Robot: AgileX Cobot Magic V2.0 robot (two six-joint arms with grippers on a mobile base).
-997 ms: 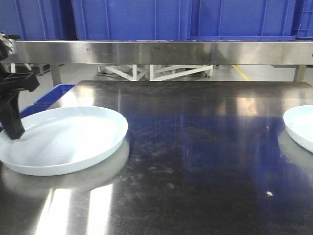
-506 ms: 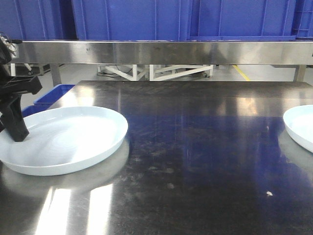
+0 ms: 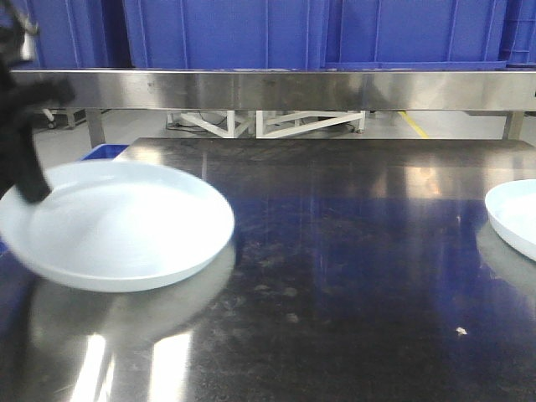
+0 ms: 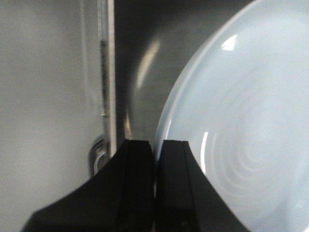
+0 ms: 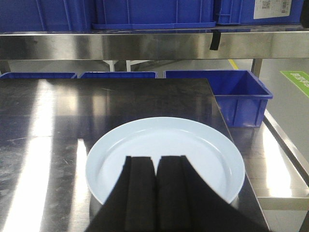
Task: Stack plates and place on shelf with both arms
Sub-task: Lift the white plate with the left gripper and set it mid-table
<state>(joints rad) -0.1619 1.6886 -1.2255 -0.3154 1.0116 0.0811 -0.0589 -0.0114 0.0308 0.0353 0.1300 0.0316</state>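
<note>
- Blue crates (image 3: 226, 33) fill the shelf (image 3: 268, 88) tier above its long steel rail, which runs across behind the dark tabletop (image 3: 352, 276)
- A white frame (image 3: 268, 124) shows on the floor under the rail, and a low blue crate (image 5: 241, 96) stands off the table's right side
- Bare tabletop lies between the two plates, which are well apart
- The left plate (image 3: 117, 226) sits at the table's left end, open side up and blurred; being round, it has no long axis
- The left gripper (image 4: 155, 159) is clamped on its left rim
- The right plate (image 5: 164, 145) lies flat on the table near the right edge, open side up
- The right gripper (image 5: 155, 188) has its fingers close together well above the table, holding nothing
</note>
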